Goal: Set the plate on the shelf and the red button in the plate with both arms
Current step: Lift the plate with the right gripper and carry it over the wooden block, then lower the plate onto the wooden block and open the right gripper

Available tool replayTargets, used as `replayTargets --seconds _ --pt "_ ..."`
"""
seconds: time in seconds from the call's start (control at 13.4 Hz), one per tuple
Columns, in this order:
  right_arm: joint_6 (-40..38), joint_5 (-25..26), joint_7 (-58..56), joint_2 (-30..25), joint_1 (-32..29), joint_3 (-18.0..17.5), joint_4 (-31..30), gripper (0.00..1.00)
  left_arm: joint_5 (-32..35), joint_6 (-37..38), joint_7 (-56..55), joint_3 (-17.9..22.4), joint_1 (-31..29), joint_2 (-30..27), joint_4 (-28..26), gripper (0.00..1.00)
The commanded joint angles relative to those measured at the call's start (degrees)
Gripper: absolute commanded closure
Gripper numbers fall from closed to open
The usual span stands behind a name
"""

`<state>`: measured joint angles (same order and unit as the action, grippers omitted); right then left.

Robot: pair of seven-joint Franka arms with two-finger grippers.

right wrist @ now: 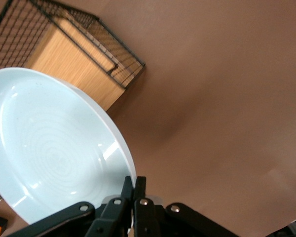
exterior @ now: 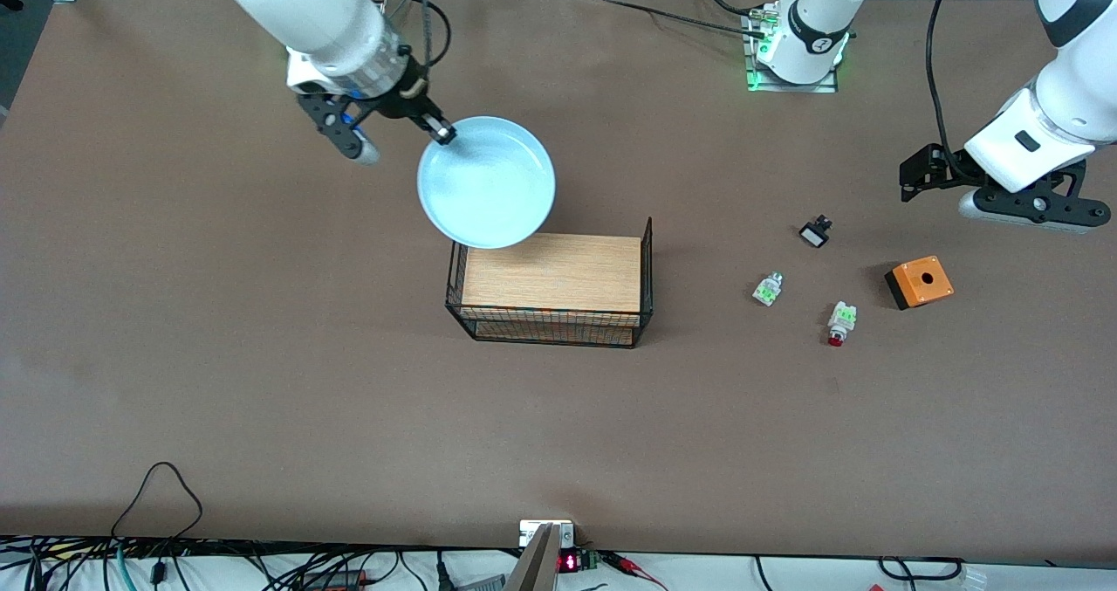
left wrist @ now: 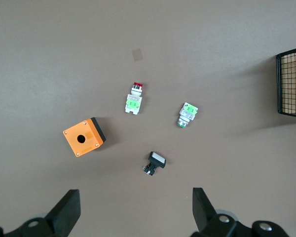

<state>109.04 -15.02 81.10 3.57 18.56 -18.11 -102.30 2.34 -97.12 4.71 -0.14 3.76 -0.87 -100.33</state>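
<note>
My right gripper (exterior: pixel 443 132) is shut on the rim of the pale light-blue plate (exterior: pixel 486 182) and holds it in the air, partly over the edge of the wire basket (exterior: pixel 647 264) that faces the robots. In the right wrist view the fingers (right wrist: pixel 134 185) pinch the plate's rim (right wrist: pixel 49 148). The red button (exterior: pixel 839 320) lies on the table toward the left arm's end and shows in the left wrist view (left wrist: pixel 133 98). My left gripper (exterior: pixel 1017 209) is open and empty, above the table beside the orange box; its fingers (left wrist: pixel 69 210) stand wide apart.
The wire basket holds a wooden board (exterior: pixel 551 274). Near the red button lie a similar white and green piece without a red cap (exterior: pixel 767 289), a black-and-white piece (exterior: pixel 815 231) and an orange box (exterior: pixel 918 282) with a round hole. Cables run along the table's near edge.
</note>
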Motion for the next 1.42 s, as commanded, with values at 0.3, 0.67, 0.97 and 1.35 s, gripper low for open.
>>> replayTargets --seconds 0.3,0.67,0.97,1.35 --pt "7.0 3.5 10.0 10.7 4.6 0.1 6.6 1.0 1.3 1.1 0.3 -0.1 0.0 1.0 1.9 0.0" --pt "13.9 5.6 10.0 14.8 4.6 0.2 6.6 1.0 1.3 1.0 0.4 -0.1 0.0 1.0 1.9 0.0" --pt "16.3 8.2 9.3 17.3 4.6 0.2 6.6 1.0 1.3 1.1 0.4 -0.1 -0.1 1.0 1.9 0.0" --pt "19.8 8.3 8.5 19.7 5.3 0.4 6.5 1.0 1.3 0.9 0.4 0.0 -0.1 1.0 1.9 0.0"
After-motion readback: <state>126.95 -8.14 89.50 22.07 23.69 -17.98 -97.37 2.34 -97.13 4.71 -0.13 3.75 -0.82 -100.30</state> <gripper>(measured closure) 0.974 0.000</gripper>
